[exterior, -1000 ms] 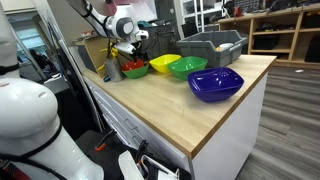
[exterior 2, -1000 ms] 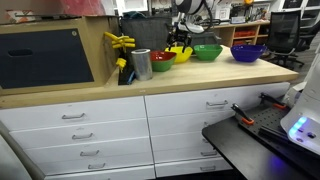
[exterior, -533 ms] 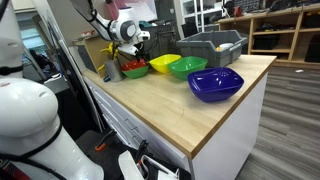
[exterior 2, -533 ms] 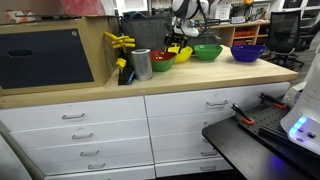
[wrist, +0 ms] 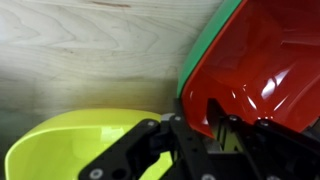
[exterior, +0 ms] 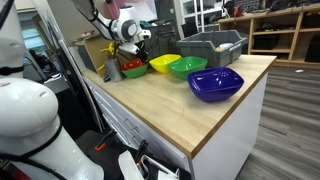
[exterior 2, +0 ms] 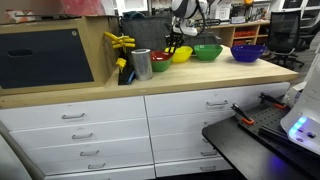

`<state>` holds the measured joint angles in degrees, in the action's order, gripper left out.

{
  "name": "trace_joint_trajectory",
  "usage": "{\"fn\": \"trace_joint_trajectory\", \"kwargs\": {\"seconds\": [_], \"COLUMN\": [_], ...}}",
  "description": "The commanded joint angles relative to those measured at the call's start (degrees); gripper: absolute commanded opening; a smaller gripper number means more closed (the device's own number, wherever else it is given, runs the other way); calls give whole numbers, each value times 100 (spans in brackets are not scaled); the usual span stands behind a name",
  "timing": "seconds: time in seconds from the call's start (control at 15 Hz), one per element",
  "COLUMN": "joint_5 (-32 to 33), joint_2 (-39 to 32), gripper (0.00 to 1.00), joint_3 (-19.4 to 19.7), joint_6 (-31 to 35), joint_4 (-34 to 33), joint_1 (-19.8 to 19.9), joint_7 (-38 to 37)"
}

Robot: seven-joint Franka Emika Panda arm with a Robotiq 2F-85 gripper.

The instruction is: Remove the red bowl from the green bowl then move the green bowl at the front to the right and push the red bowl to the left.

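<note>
The red bowl (wrist: 262, 55) sits nested in a green bowl (wrist: 204, 52) at the end of a row of bowls on the wooden counter, as both exterior views show (exterior: 132, 67) (exterior 2: 160, 58). My gripper (wrist: 207, 132) reaches down at the corner nearest the yellow bowl (wrist: 70, 140). One finger (wrist: 186, 128) is outside the red rim and the other is inside the bowl. The jaws stand narrow around the rim, and a slim gap still shows beside it. A second green bowl (exterior: 187, 67) stands further along the row.
A large blue bowl (exterior: 215, 84) ends the row, with a grey bin (exterior: 212, 45) behind it. A metal cup (exterior 2: 141, 64) and a wooden panel (exterior 2: 95, 50) stand beside the nested bowls. The counter's front edge (exterior 2: 150, 92) is well away.
The jaws have drawn in from wide open to narrow around the red bowl's rim. The arm has settled slightly lower; the bowls have not moved.
</note>
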<state>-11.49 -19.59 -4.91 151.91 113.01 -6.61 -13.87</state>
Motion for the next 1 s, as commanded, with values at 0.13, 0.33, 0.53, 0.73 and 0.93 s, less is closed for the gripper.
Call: {"fn": "trace_joint_trajectory", "kwargs": {"seconds": [0.13, 0.33, 0.53, 0.73, 0.93], "joint_5": [57, 42, 29, 1, -33], "joint_2": [8, 47, 83, 156, 312], "gripper": [0, 0, 0, 0, 0], "joint_3": [100, 116, 113, 93, 74], "joint_6": [-7, -29, -38, -104, -185], "joint_4": [-83, -40, -4, 26, 89], "joint_1": [-30, -9, -5, -9, -16], "joint_7": [-166, -152, -144, -158, -194]}}
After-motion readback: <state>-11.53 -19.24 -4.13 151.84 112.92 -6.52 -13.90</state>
